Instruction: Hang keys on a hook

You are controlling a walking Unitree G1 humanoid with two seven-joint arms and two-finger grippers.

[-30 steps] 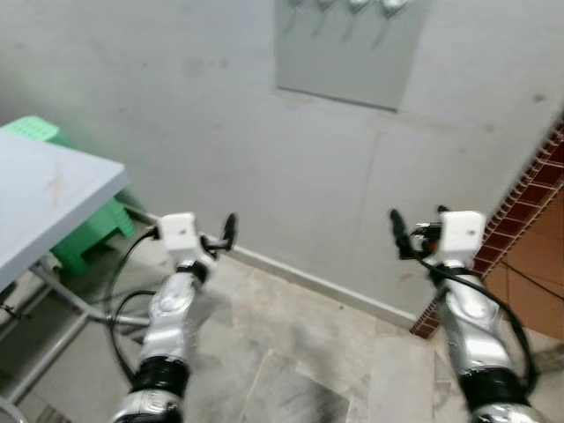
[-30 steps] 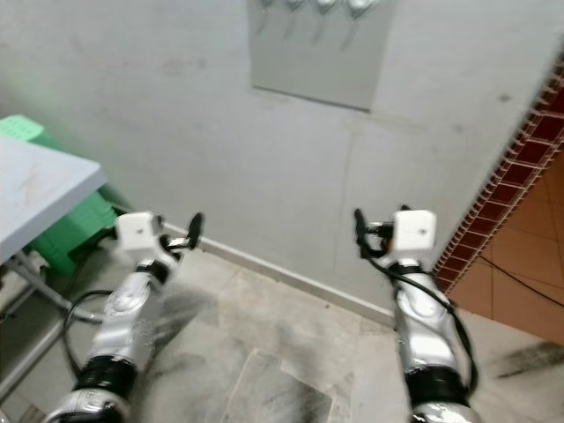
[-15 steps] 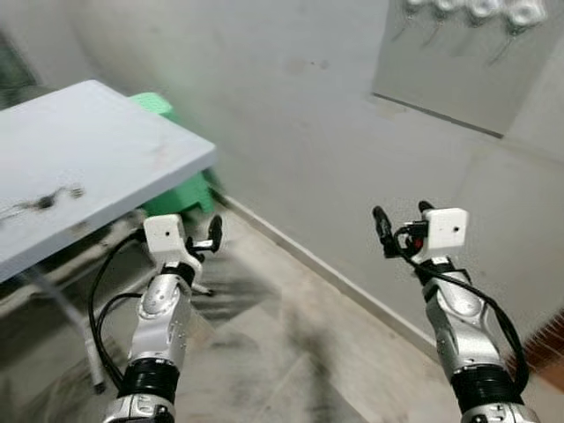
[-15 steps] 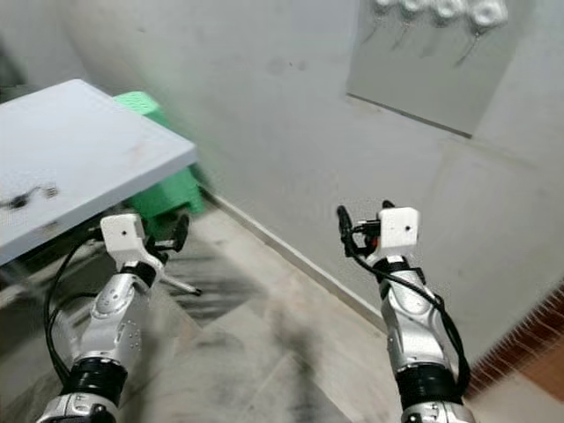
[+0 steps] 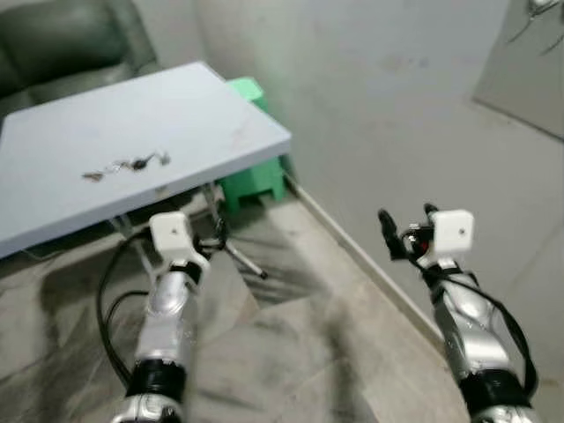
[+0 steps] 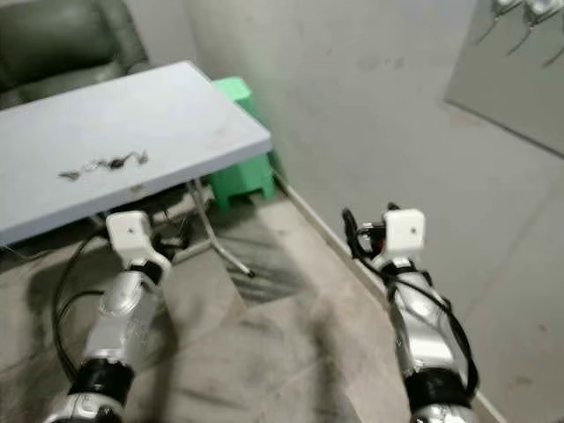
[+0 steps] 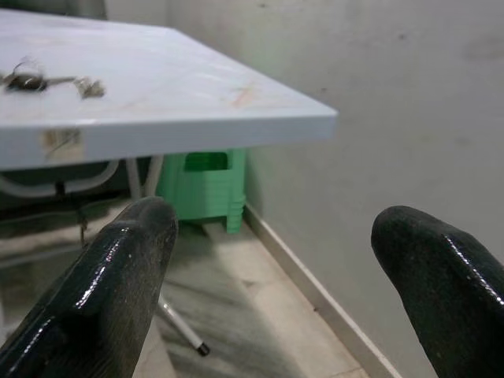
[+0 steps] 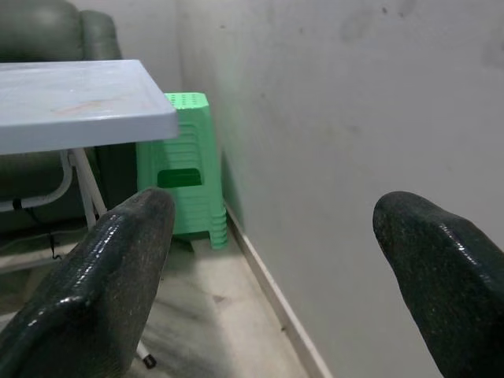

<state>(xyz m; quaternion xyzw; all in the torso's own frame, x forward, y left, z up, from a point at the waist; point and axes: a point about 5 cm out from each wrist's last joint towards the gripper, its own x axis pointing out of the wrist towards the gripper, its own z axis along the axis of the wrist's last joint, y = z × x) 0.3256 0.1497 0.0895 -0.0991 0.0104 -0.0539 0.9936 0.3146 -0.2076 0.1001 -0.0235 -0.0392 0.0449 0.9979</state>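
A small bunch of keys [image 5: 123,165] lies on the pale blue-grey table [image 5: 203,110] at the left, ahead of my left arm. The keys [image 7: 31,80] also appear on the tabletop in the left wrist view. The hooks [image 6: 520,9] sit on a grey wall panel at the top right edge. My left gripper [image 5: 218,236] is held in front of the table's near edge, open, with nothing between its fingers [image 7: 118,268]. My right gripper [image 5: 405,225] is raised at the right near the wall, open and empty, fingers [image 8: 118,260] wide apart.
A green plastic stool [image 5: 253,174] stands against the wall behind the table's corner. A dark armchair [image 5: 70,35] is at the back left. Metal table legs [image 5: 231,256] and a black cable [image 5: 110,291] are beside my left arm. The grey wall [image 5: 379,97] runs along the right.
The camera has swung left: the table and keys came into view and the hook panel slid to the top right edge. Both arms keep the same raised pose.
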